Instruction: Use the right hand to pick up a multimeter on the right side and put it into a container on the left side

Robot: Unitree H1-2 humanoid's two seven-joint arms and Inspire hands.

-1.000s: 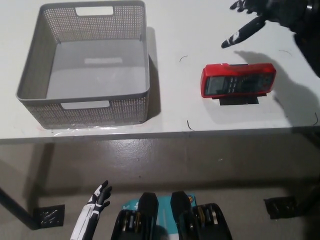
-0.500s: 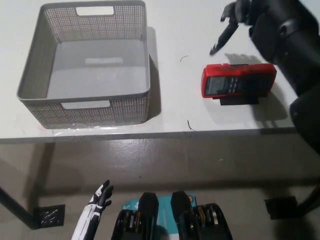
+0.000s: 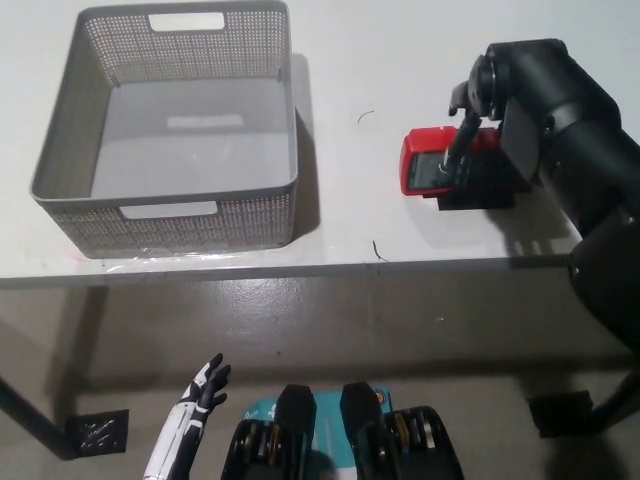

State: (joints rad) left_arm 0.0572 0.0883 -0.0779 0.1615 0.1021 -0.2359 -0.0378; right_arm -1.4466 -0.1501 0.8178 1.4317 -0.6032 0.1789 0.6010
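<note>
— 2 hands in view; what are the black right hand's fingers [image 3: 458, 150] doing?
— They point down onto the red multimeter [image 3: 428, 170], tips on or just above its display end. They have not closed on it. The right hand [image 3: 480, 110] sits over the meter's middle, and its black arm [image 3: 570, 130] hides the meter's right part.
— Where does the multimeter lie?
— Flat on the white table [image 3: 340, 60], toward its right side, near the front edge, long side along that edge. A black stand or base [image 3: 470, 200] shows under its front side.
— And the container?
— A grey mesh basket [image 3: 165, 215] on the table's left side, well apart from the meter, nothing in it.
— The other hand?
— The white left hand [image 3: 200, 395] rests below the table's front edge at lower left, fingers apart, holding nothing.
</note>
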